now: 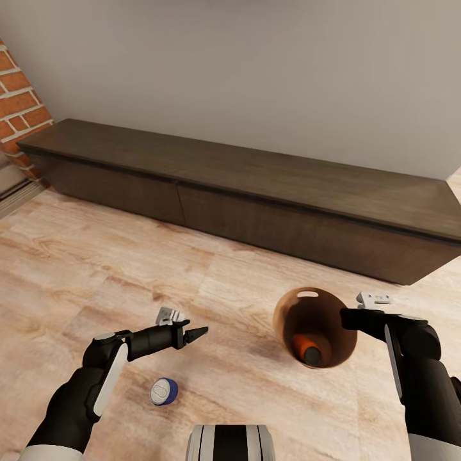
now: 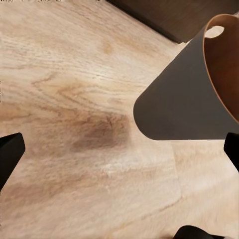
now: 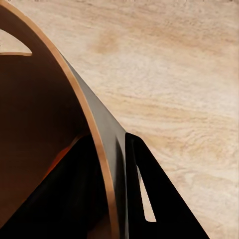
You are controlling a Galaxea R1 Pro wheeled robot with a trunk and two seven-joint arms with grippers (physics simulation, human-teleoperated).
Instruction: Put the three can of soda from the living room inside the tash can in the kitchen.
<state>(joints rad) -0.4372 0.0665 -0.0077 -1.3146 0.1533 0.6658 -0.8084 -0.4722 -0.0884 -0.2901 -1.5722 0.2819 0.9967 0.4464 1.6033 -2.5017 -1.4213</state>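
Observation:
The tash can [image 1: 291, 314], brown with a coppery rim and a slot handle, is tilted over the wood floor with its mouth towards me. One orange can of soda [image 1: 307, 349] lies inside it. My right gripper [image 1: 344, 318] is shut on the bin's rim. In the right wrist view, one finger is inside and one outside the tash can's wall [image 3: 107, 134]. My left gripper [image 1: 196, 333] stands open and empty to the bin's left. The left wrist view shows the tash can's dark outer side [image 2: 184, 104] ahead of that gripper [image 2: 121, 149].
A long low dark wooden cabinet [image 1: 256, 186] runs along the grey wall behind. A brick wall [image 1: 19, 109] stands at the far left. A small blue and white round object [image 1: 164, 391] lies on the floor below my left arm.

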